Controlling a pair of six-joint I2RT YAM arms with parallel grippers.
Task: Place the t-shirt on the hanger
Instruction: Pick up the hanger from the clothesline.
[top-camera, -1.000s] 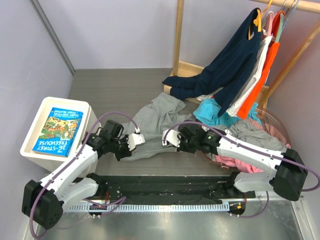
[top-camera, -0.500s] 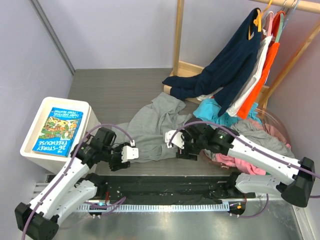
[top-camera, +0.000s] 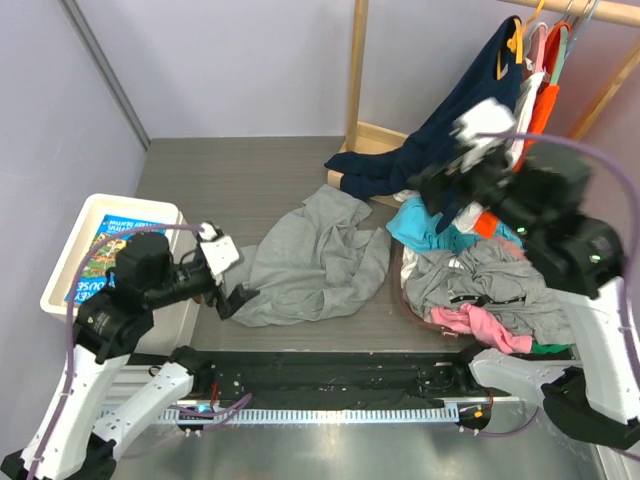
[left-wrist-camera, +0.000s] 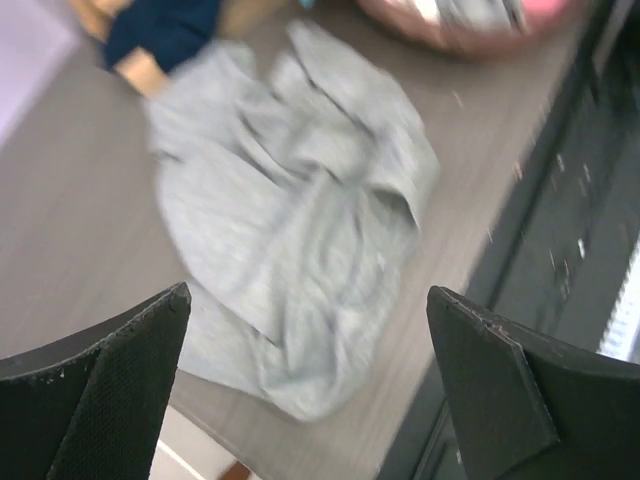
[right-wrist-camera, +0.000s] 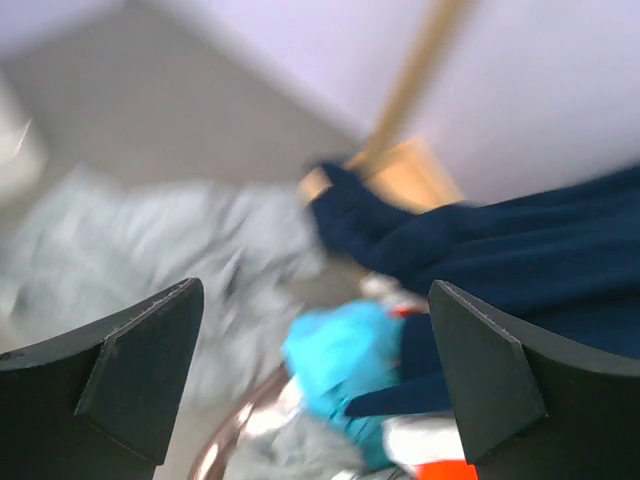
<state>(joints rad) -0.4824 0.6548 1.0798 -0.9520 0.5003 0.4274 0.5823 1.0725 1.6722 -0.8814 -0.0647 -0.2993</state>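
Lying crumpled on the table (top-camera: 220, 180), the t-shirt (top-camera: 310, 255) is touched by neither arm. The left gripper (left-wrist-camera: 308, 300) hovers over its near left edge, jaws spread wide and empty. The right gripper (right-wrist-camera: 315, 300) is raised beside the navy garment (top-camera: 400, 165), jaws likewise spread and empty. The hanger (top-camera: 563, 40) seems to hang on the rail at far right.
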